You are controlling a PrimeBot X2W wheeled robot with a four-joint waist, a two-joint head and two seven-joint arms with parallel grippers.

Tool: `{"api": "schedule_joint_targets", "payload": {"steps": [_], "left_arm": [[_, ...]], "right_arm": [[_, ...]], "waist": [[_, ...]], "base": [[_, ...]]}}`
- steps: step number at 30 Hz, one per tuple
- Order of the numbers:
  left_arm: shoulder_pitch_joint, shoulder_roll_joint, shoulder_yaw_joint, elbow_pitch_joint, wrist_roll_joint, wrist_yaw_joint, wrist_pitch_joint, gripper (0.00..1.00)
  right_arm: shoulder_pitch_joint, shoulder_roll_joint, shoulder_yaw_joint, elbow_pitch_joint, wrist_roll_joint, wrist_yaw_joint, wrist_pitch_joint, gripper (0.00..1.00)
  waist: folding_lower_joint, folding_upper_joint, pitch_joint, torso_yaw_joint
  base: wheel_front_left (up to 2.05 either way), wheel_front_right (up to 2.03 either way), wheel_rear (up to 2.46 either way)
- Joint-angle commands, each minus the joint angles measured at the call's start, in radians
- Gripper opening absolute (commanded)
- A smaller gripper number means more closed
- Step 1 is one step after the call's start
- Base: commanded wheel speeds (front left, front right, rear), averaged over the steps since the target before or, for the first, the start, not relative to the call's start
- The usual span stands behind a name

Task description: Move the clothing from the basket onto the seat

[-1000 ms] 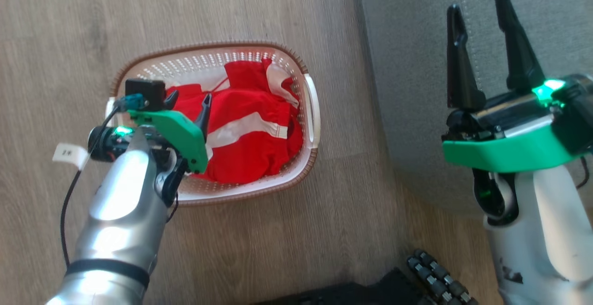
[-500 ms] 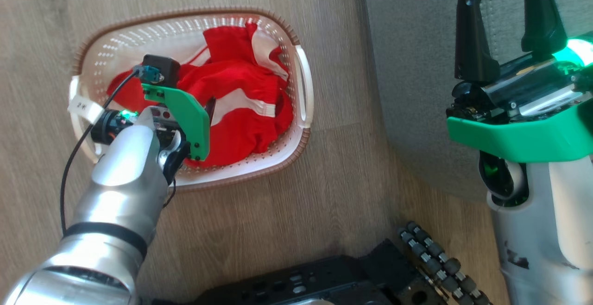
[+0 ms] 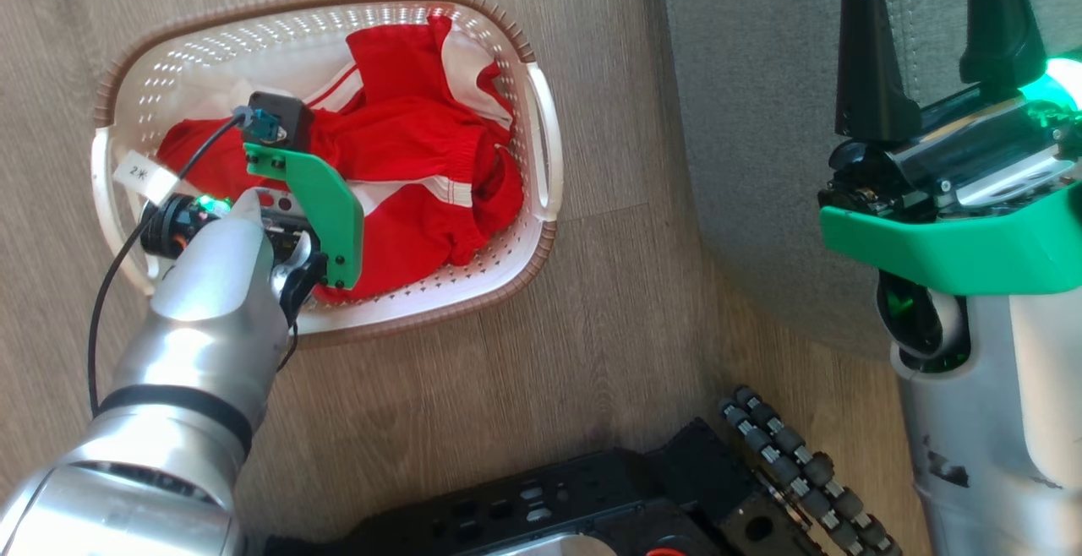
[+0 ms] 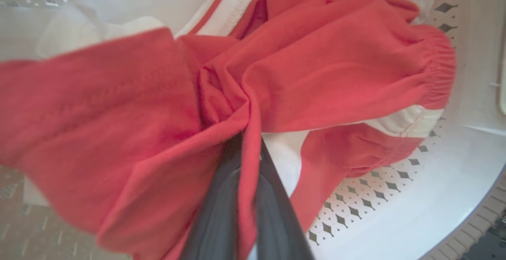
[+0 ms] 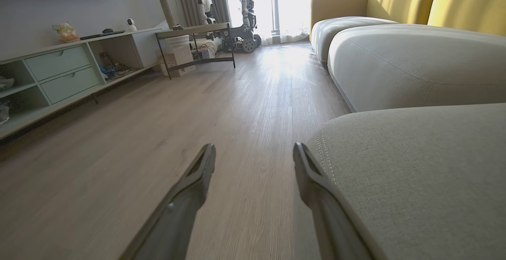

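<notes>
Pinching a fold of the red clothing (image 4: 324, 66) between the clenched fingers of the left gripper (image 4: 250, 145), down inside the perforated basket (image 3: 541, 142), with cloth bunched up on either side of the dark fingers. Lying with the rest of the heap of red, white-striped garments in that basket, on the wooden floor (image 3: 609, 328) just left of the grey seat (image 3: 744, 117).

Holding the right gripper (image 5: 253, 148) released, fingers spread wide and grasping nothing, out by the seat's rounded edge.

Judging from this: at the grasp step of a transfer, with nothing visible yet on the part of the seat in view. Next, probably: lifting straight up until the cloth clears the brown braided rim, then carrying it right across the strip of floor and letting go over the cushion. Worth watching for a second garment trailing along, tangled with the first, or for the light basket tipping as the cloth pulls free.

Reading very little: on a white tag (image 3: 142, 176) by the left wrist, a "2" followed by a mark too small to make out. Finding no legible brand on garments or basket.
</notes>
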Motion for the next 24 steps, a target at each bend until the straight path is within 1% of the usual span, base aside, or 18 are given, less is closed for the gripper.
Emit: {"api": "schedule_joint_targets", "payload": {"steps": [1, 10, 20, 24], "left_arm": [[0.012, 0.020, 0.005, -0.003, -0.017, -0.006, -0.012, 0.00], [0.038, 0.006, -0.030, -0.029, -0.080, -0.006, -0.075, 0.00], [0.143, 0.004, -0.116, -0.124, -0.194, -0.006, -0.206, 0.00], [0.181, 0.019, -0.171, -0.194, -0.256, -0.006, -0.263, 0.00]], "right_arm": [[0.016, 0.014, 0.017, -0.032, 0.007, 0.007, -0.006, 1.00], [0.022, 0.014, 0.021, -0.009, 0.011, 0.007, -0.006, 1.00], [0.077, 0.014, 0.009, 0.028, 0.006, 0.007, -0.006, 1.00], [0.107, 0.011, 0.009, 0.055, 0.001, 0.007, -0.006, 1.00]], "waist": [[-0.0001, 0.0000, -0.007, 0.002], [-0.0001, 0.0000, -0.064, 0.011], [-0.0001, 0.0000, -0.249, 0.039], [-0.0001, 0.0000, -0.338, 0.062]], "base": [[0.00, 0.00, 0.00], [0.00, 0.00, 0.00], [0.00, 0.00, 0.00], [0.00, 0.00, 0.00]]}}
